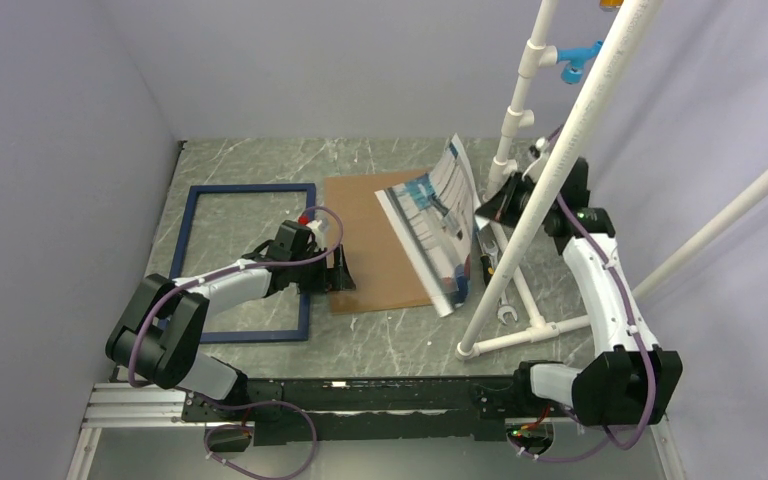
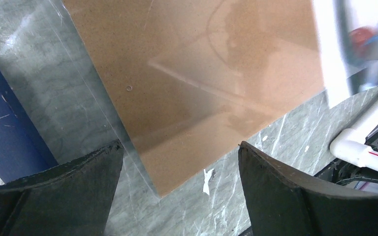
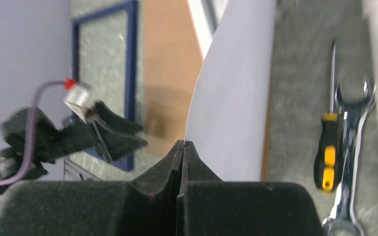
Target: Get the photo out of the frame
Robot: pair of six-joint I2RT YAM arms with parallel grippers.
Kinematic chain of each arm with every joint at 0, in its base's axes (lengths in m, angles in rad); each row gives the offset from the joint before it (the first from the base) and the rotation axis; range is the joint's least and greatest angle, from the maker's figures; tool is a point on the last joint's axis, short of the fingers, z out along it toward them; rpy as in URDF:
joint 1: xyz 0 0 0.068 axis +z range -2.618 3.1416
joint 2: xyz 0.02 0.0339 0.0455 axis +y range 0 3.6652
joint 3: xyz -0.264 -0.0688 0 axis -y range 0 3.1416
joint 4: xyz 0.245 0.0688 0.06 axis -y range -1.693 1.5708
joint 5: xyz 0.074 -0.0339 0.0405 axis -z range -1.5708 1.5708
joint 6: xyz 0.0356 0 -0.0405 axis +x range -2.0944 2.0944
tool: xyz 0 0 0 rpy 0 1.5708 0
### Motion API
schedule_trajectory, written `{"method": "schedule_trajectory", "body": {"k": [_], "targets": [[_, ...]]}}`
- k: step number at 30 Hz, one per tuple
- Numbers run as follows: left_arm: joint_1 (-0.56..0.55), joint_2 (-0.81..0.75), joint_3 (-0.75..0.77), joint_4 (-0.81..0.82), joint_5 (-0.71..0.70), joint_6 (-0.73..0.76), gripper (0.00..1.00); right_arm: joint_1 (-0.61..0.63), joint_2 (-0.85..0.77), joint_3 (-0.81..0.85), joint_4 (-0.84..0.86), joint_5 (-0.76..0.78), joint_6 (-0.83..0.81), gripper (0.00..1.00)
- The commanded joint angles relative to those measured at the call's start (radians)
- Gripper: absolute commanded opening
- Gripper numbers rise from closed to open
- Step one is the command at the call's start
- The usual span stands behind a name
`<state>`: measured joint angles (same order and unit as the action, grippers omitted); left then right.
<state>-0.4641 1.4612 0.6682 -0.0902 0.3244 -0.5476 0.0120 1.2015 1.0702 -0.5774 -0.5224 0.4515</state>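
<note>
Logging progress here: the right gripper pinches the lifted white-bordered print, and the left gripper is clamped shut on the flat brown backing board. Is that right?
Not quite. The left gripper is open, jaws wide apart over the near edge of the flat brown backing board, gripping nothing; the left wrist view shows it. The right gripper does pinch the lifted white-bordered print.

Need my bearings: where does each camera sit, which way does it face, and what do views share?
Top external: above and behind the bases, looking down; both arms, the frame and the photo show.
Left wrist: looks down between the open left gripper fingers at the brown board.
Right wrist: looks past the right gripper, shut on the photo, toward the left arm.
Shared: the frame and brown board appear in all three.
</note>
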Motion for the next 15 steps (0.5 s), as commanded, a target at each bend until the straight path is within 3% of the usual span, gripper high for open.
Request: {"method": "schedule_trajectory", "body": {"k": [1, 15], "targets": [[0.007, -0.006, -0.015, -0.012, 0.01, -0.004, 0.91, -0.008, 0.044, 0.237, 0.033, -0.013, 0.019, 0.0], [0.009, 0.019, 0.003, -0.001, 0.026, -0.007, 0.91, 0.071, 0.221, 0.546, 0.208, -0.153, 0.126, 0.0]]}}
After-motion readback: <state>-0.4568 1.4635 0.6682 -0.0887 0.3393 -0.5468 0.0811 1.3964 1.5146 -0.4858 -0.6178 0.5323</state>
